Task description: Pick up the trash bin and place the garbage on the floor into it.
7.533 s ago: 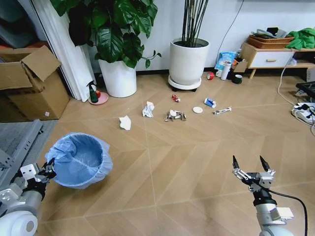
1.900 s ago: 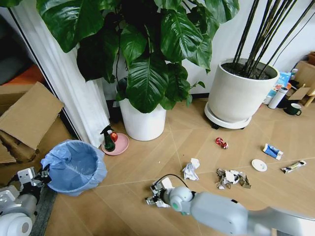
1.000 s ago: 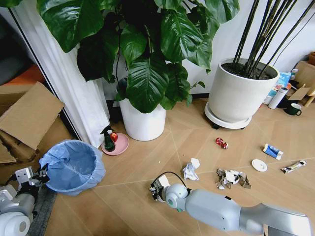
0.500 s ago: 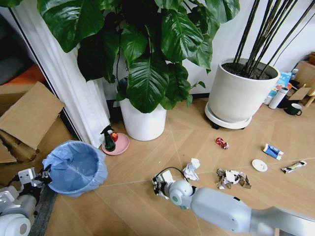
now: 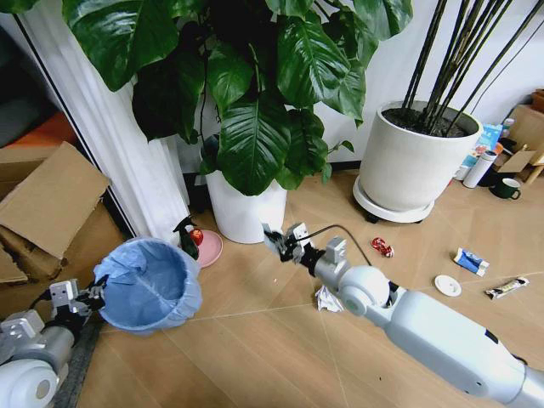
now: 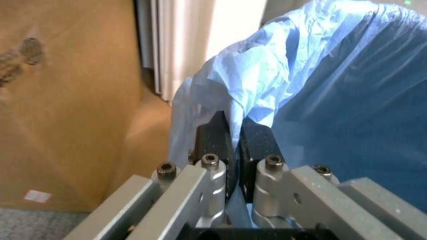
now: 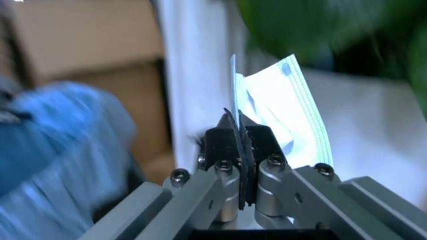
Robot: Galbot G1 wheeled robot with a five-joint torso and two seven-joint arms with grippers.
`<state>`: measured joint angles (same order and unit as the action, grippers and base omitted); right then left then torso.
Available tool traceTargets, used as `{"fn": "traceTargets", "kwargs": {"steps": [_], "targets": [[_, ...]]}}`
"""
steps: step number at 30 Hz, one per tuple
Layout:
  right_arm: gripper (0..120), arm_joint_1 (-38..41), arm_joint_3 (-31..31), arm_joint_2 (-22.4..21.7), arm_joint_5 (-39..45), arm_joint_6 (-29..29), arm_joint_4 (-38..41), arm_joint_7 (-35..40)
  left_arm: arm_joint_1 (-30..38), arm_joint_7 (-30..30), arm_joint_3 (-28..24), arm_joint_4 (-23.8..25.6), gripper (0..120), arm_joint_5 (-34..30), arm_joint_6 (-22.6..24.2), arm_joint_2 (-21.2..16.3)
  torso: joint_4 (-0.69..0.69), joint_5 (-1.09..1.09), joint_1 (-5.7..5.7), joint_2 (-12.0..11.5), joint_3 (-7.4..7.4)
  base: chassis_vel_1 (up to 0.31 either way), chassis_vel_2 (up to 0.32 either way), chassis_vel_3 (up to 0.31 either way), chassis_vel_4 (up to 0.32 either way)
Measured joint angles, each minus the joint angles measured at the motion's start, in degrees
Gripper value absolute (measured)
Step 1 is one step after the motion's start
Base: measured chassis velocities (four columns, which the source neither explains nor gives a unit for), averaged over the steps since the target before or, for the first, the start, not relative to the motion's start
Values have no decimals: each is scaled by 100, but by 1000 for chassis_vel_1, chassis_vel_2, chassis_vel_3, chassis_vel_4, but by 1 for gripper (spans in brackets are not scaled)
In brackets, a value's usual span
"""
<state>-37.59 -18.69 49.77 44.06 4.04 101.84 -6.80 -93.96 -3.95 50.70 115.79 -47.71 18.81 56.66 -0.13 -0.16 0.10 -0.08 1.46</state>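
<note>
The trash bin (image 5: 151,285) hangs low at the robot's left, its blue liner rim pinched tight by the left gripper (image 5: 88,297). To the bin's right and higher, in front of the white planter (image 5: 245,214), the right gripper (image 5: 286,241) is clamped on a pale face mask (image 7: 283,102). I'd bring the mask squarely over the bin's mouth before letting go. A tissue (image 5: 327,297), red can (image 5: 382,246) and wrapper (image 5: 470,262) lie on the floor (image 5: 255,357).

Crinkled light-blue plastic lines the trash bin (image 5: 150,286); the floor (image 5: 255,357) is matt wood (herringbone).
</note>
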Motion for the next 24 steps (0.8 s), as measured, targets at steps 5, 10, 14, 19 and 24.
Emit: {"fn": "traceTargets", "kwargs": {"steps": [5, 10, 14, 19, 24], "targets": [[0, 92, 40, 182, 181, 686, -291, -959, 171, -23, -173, 21, 0, -158, 62, -113, 0, 0, 0, 0, 0, 0, 0, 0, 0], [0, 239, -37, 347, 528, 919, -521, -1708, 231, -27, -279, 28, 0, -160, 91, -109, -1, -1, 0, 0, 0, 0, 0, 0, 0], [0, 433, -200, 645, 886, 1018, -876, -2532, 215, -26, -313, 30, 0, -145, 110, -80, 0, -3, 0, 0, 0, 0, 0, 0, 0], [0, 649, -593, 1212, 1206, 1024, -1278, -3169, 102, -14, -234, 95, 0, -121, 112, -66, 1, -3, 0, 0, 0, 0, 0, 0, 0], [0, 927, -940, 1849, 1459, 938, -1634, -3559, 66, -15, -209, 175, 0, -133, 132, -83, 0, -3, 0, 0, 0, 0, 0, 0, 0]]}}
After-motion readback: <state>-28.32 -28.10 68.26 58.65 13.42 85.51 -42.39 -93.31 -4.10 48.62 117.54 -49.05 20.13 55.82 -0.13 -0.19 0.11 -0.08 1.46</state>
